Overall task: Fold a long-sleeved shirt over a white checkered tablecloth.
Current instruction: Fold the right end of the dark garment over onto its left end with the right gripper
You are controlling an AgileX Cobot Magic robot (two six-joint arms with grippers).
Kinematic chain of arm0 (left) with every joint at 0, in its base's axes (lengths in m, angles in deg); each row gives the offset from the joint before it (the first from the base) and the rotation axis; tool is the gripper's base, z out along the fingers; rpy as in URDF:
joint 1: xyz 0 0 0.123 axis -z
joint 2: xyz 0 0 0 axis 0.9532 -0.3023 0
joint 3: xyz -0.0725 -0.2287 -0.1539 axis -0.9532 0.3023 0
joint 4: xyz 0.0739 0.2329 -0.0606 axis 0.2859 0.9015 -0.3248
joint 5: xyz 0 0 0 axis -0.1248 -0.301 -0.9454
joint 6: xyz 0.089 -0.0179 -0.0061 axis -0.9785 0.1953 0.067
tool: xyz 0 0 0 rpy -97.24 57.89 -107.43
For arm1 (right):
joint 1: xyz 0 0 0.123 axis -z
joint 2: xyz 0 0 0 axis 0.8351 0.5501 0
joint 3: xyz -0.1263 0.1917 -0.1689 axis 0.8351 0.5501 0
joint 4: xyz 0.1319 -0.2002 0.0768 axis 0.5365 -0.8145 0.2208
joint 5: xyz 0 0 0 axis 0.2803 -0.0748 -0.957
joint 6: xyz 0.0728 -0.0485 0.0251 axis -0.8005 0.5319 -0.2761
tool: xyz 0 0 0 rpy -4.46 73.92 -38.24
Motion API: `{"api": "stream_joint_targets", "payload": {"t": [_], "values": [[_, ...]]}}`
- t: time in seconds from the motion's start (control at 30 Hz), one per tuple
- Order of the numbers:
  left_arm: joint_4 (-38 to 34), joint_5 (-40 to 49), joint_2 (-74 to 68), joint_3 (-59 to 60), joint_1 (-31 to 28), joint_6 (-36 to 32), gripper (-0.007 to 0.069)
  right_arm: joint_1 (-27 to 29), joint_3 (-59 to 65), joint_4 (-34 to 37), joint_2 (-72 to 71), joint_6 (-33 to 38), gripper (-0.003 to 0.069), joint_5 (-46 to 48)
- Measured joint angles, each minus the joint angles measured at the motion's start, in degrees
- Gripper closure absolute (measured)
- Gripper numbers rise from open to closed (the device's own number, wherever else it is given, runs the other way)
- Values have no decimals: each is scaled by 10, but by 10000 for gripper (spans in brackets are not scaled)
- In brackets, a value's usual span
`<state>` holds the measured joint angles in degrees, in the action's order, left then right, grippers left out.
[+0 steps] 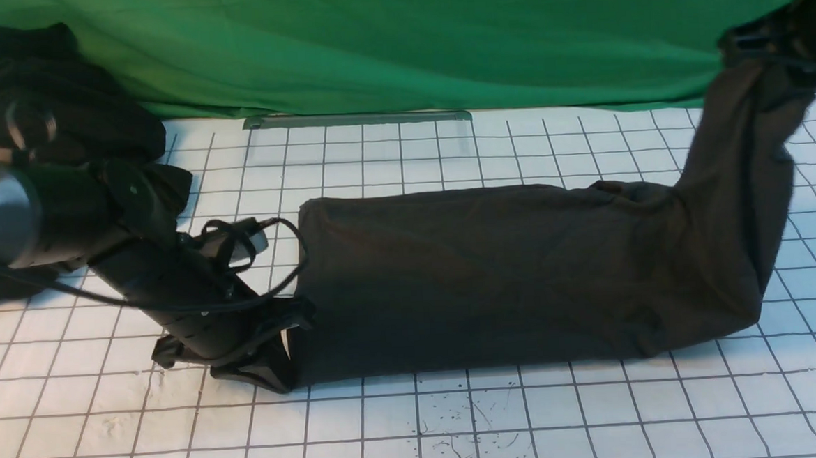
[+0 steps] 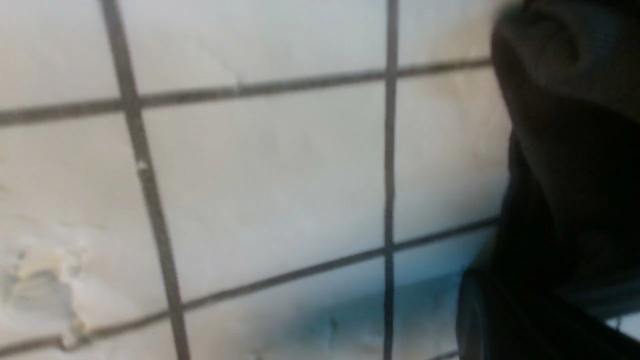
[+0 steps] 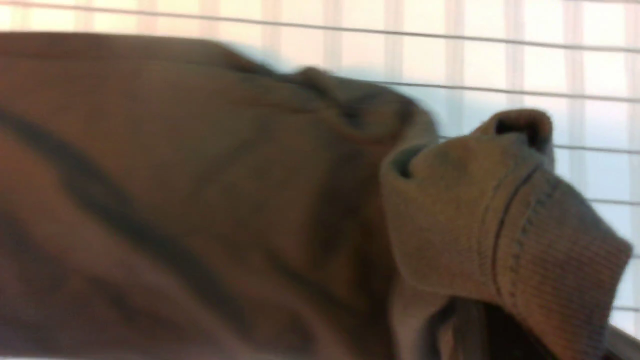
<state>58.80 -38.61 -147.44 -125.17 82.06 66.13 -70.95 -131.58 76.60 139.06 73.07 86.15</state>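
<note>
At the far side we see a green cloth backdrop [image 1: 405, 41] hanging in soft folds across the whole width, its lower hem bunched along the far edge of the work surface. A black heap of cloth [image 1: 58, 87] sits in the far left corner against it, and a thin grey strip [image 1: 357, 118] lies flat at its foot near the middle. The light is even, with only faint shadows.

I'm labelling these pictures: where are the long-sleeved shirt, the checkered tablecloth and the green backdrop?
long-sleeved shirt [image 1: 494, 280], front view, middle of the flat folded body.
checkered tablecloth [image 1: 376, 154], front view, bare squares behind the shirt.
green backdrop [image 1: 405, 41], front view, its middle folds.
</note>
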Motion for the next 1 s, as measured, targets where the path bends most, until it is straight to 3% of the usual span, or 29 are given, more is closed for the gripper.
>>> {"api": "stream_joint_targets", "payload": {"t": [0.2, 0.37, 0.5, 0.83, 0.97, 1.0], "values": [[14, 39, 10, -4, -23, 15, 620, -89, 0, -1, 0, -43, 649, -37], [22, 103, 93, -37, -78, 15, 620, -189, 0, 1, 11, -86, 649, -129], [23, 107, 149, -55, -109, 15, 620, -233, 0, 1, 42, -102, 649, -192], [17, 121, 181, -62, -122, 15, 620, -308, 0, 10, 191, -120, 622, -359], [15, 121, 181, -62, -123, 15, 620, -324, 0, 14, 233, -134, 573, -402], [14, 121, 181, -62, -123, 15, 620, -329, 0, 15, 251, -139, 519, -419]]}}
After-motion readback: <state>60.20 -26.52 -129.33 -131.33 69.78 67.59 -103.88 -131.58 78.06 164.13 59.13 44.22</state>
